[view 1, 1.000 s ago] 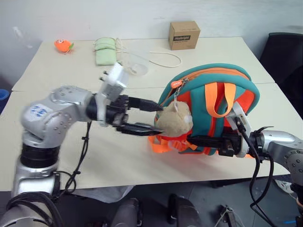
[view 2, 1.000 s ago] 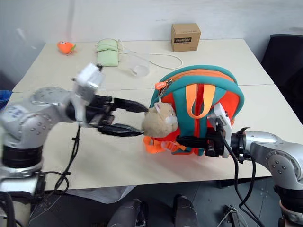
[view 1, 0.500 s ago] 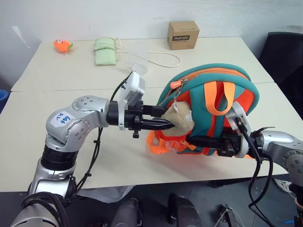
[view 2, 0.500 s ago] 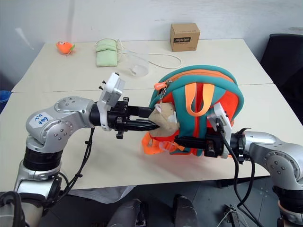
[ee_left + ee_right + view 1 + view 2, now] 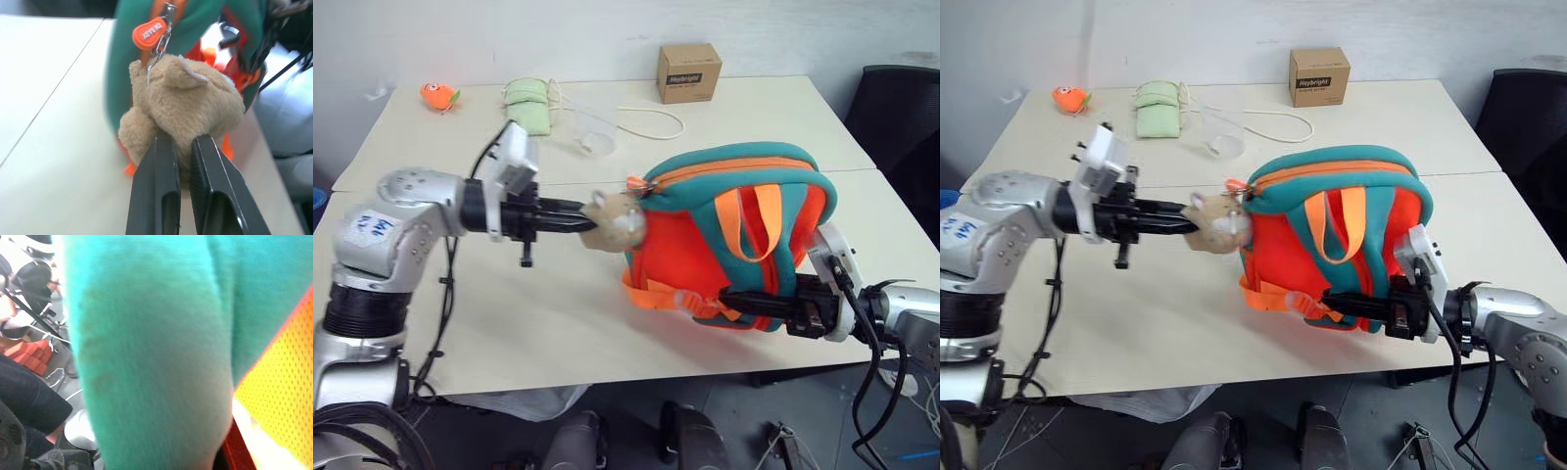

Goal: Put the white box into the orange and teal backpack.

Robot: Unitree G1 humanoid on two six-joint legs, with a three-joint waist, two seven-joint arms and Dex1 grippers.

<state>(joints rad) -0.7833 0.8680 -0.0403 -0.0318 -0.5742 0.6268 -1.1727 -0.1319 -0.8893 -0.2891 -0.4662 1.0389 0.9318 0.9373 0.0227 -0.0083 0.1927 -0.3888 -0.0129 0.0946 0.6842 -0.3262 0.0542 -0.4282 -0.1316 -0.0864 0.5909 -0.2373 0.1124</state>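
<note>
The orange and teal backpack [image 5: 724, 225] stands upright on the table's near right part, its orange straps facing me. Its tan plush hamster charm [image 5: 612, 220] is stretched out to the left on its chain beside the orange zipper tab [image 5: 150, 33]. My left gripper [image 5: 178, 139] is shut on the hamster charm [image 5: 186, 103], with the arm reaching in from the left. My right gripper [image 5: 726, 296] lies low at the backpack's bottom edge, shut on the fabric and straps there. The white box is out of view.
At the table's far side lie a small brown cardboard box [image 5: 689, 71], a green pouch [image 5: 529, 105], an orange toy [image 5: 438, 95], a clear plastic cup [image 5: 592, 132] and a white cord [image 5: 651, 122]. A black chair [image 5: 901, 127] stands at the right.
My left gripper went from open beside the hamster charm to shut on it, then drew it to the left. The backpack leaned and shifted with the pull. The right gripper kept its grip.
</note>
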